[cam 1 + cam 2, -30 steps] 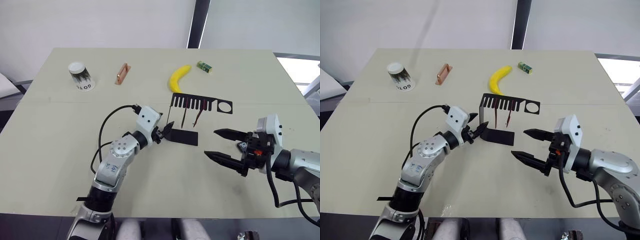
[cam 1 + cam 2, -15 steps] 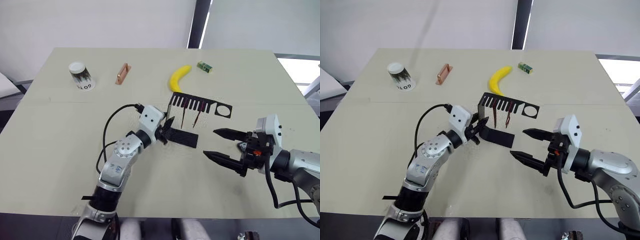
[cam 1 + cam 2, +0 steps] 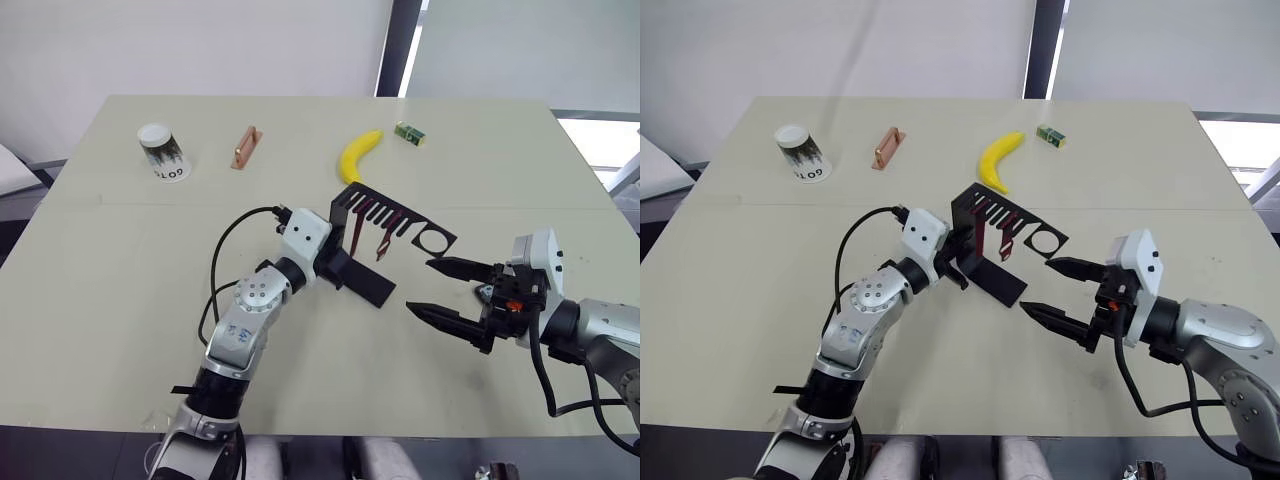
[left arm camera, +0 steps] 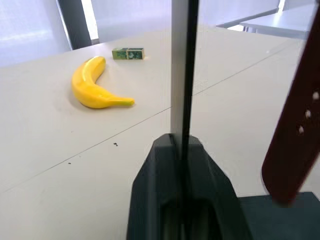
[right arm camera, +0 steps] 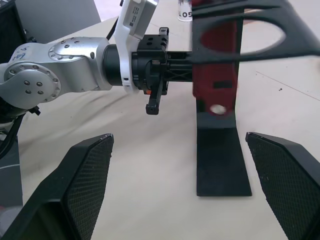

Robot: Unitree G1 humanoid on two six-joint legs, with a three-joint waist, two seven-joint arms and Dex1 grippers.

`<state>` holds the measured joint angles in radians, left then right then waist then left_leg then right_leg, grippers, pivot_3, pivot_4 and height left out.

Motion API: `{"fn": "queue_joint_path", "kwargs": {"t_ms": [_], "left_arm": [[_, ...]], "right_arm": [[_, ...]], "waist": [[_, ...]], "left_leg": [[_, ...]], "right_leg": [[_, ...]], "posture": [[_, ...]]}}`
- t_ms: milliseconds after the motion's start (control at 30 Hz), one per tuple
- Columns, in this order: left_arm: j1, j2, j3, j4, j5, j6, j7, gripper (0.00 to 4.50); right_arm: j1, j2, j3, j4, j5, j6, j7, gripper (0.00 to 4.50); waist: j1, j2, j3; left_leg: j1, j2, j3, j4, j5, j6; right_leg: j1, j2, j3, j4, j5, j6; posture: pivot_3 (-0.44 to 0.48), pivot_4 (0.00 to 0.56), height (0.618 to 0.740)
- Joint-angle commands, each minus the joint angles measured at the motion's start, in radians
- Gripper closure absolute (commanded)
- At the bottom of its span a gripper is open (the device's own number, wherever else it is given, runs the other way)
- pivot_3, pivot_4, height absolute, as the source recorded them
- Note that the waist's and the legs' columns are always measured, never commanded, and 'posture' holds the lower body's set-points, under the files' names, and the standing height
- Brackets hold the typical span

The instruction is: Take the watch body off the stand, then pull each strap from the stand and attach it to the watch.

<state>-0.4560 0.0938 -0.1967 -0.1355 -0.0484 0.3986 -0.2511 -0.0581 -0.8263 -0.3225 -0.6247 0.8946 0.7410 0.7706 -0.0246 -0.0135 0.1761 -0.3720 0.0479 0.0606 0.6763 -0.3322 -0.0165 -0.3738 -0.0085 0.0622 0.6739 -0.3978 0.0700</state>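
The black stand rests on the table's middle, its comb-like top arm slanting toward the front right, with a bare ring hole at its end. Two maroon straps hang from the slots. My left gripper is shut on the stand's upright, and one strap hangs close beside it. Just right of the stand, my right gripper stands wide open and faces the stand's base with nothing between its fingers. The watch body lies on the table, partly hidden under the right gripper.
A banana lies behind the stand, and a small green box sits farther back right. A copper-coloured bar and an upside-down paper cup are at the back left. The left arm's black cable loops over the table.
My left gripper has closed on the stand's upright and turned the stand, so the ring end has swung nearer and toward the right gripper. The right arm has not moved.
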Motion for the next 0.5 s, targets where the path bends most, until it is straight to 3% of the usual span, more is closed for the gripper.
{"fn": "queue_joint_path", "kwargs": {"t_ms": [33, 333, 500], "left_arm": [[-0.030, -0.019, -0.012, 0.007, 0.013, -0.041, 0.001, 4.44], [-0.024, -0.036, 0.018, 0.007, 0.036, -0.046, 0.059, 4.44], [-0.012, -0.039, 0.053, 0.006, 0.077, -0.067, 0.141, 4.44]], "right_arm": [[-0.003, 0.004, -0.003, -0.020, 0.010, -0.013, -0.008, 0.00], [-0.019, 0.018, 0.001, -0.044, 0.023, -0.003, -0.048, 0.00], [-0.090, 0.121, 0.101, -0.106, -0.055, 0.021, -0.273, 0.00]], "waist": [[0.000, 0.000, 0.000], [0.000, 0.000, 0.000], [-0.005, 0.000, 0.000]], "left_leg": [[0.000, 0.000, 0.000, 0.000, 0.000, 0.000], [0.000, 0.000, 0.000, 0.000, 0.000, 0.000], [0.000, 0.001, 0.000, -0.001, 0.000, 0.000]], "right_leg": [[0.000, 0.000, 0.000, 0.000, 0.000, 0.000], [0.000, 0.000, 0.000, 0.000, 0.000, 0.000], [-0.001, 0.001, 0.000, 0.001, 0.000, 0.000]], "posture": [[0.000, 0.150, 0.740], [0.000, 0.150, 0.740], [0.000, 0.150, 0.740]]}}
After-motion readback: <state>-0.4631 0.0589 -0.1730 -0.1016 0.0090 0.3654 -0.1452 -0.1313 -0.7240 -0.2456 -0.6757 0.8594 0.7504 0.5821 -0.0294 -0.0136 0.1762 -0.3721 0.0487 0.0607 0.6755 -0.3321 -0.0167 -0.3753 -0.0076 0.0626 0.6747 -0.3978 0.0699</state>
